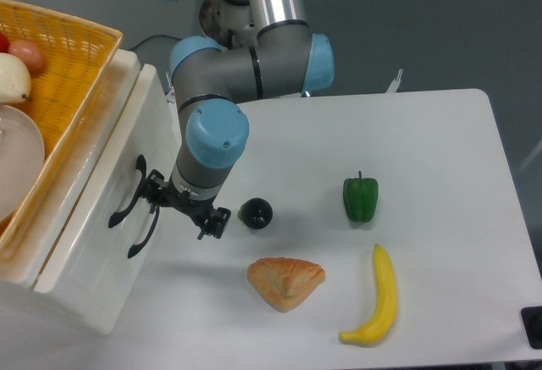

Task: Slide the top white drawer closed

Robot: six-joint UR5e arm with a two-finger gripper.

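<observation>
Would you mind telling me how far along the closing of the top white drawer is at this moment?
Mostly done: the top white drawer shows only a thin gap behind its front panel, with almost no interior visible. In hand: the gripper sits against the panel beside the black handle. Left: pushing the last bit until the panel is flush.
</observation>
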